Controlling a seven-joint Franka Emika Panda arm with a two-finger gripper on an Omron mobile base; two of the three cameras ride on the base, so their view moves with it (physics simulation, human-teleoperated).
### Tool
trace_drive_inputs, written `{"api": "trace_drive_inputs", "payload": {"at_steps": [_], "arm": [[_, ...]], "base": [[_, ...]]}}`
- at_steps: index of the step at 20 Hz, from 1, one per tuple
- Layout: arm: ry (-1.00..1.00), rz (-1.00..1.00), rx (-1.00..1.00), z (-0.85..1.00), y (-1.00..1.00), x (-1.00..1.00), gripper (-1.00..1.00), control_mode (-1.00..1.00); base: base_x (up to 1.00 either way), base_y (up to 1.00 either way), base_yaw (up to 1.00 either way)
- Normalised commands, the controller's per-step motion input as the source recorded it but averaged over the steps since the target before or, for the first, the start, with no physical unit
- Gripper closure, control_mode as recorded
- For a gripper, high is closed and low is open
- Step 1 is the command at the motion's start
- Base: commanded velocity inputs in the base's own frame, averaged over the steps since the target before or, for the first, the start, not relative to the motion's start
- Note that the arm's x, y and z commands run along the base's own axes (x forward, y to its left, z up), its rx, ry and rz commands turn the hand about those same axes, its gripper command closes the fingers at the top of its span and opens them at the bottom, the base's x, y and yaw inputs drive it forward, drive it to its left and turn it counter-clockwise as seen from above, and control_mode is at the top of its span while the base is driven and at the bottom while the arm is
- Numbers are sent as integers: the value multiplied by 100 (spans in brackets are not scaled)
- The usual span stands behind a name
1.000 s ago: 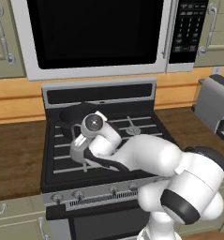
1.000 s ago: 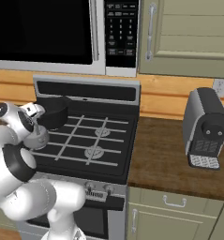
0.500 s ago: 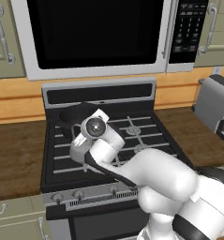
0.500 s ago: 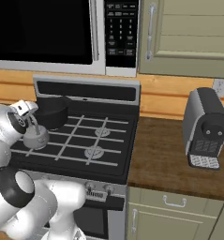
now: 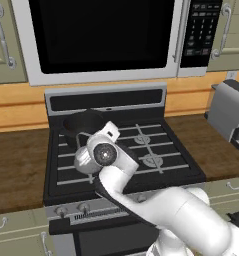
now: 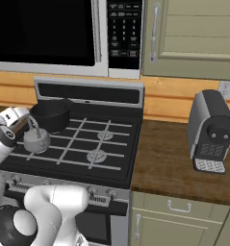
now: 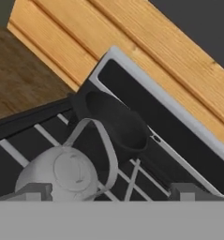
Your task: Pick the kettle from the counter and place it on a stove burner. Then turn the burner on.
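Kettle [image 6: 36,141] upright on the front-left stove burner [image 6: 25,149], at the cooktop's front-left corner, just in front of the black pot [image 6: 51,115]. Handle arch runs roughly side to side over the lid; spout direction can't be read. Claw [image 7: 111,191] spread wide, hanging just in front of the kettle, which is not between the fingertips [image 7: 36,191], gripping nothing. Wooden surface [image 5: 16,165] lies left of the stove.

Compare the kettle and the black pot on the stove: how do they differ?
Colour: the kettle is pale grey metal, the pot black. Size: the kettle is smaller and squatter. Top: the kettle has a knobbed lid and a thin arched handle, the pot stands open. Place: the kettle sits at front left, the pot behind it. Both rest on the stove's grates.
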Motion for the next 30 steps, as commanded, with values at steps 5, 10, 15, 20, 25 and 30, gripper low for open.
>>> {"api": "trace_drive_inputs", "payload": {"at_steps": [5,10,15,20,25,30], "arm": [[-11,0,0,0,4,-61,-100,-100],[-8,0,-1,2,27,-52,-100,-100],[-4,3,-9,0,56,-55,-100,-100],[0,7,-17,-10,73,-69,-100,-100],[0,8,-18,-38,75,-84,-100,-100],[0,5,-10,-20,47,-55,-100,-100]], "base": [[0,0,0],[0,0,0],[0,0,0],[0,0,0],[0,0,0],[0,0,0]]}}
